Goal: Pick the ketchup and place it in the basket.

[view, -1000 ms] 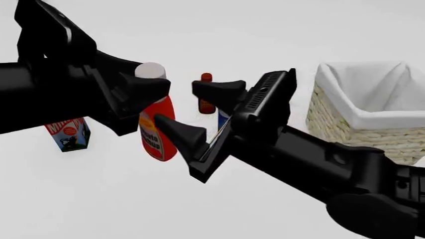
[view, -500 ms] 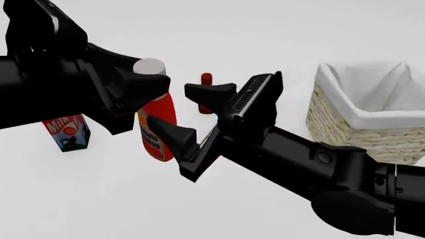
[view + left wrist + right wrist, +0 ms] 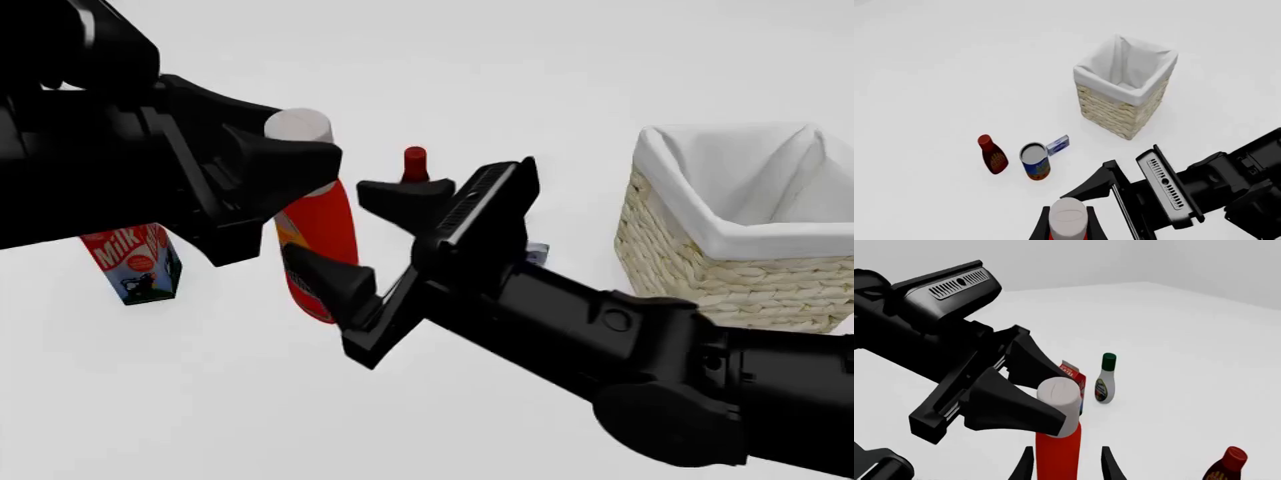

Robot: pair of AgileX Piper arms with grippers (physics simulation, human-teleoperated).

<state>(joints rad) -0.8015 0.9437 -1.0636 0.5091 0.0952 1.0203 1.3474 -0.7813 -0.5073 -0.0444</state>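
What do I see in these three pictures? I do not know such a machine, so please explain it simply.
These are computer-made pictures of two black robot arms at a white table. One picture looks from behind and above the arms. The other two come from small cameras on each arm, just behind its hand.

The left hand appears closed on the white cap of the ketchup, a bright red bottle. The right hand is open, with one finger on each side of the bottle's body.

Also on the table are a milk carton, a dark red bottle, a small tin and a white bottle with a green cap. To the right stands the basket, woven and lined with white cloth, and nothing shows inside it.
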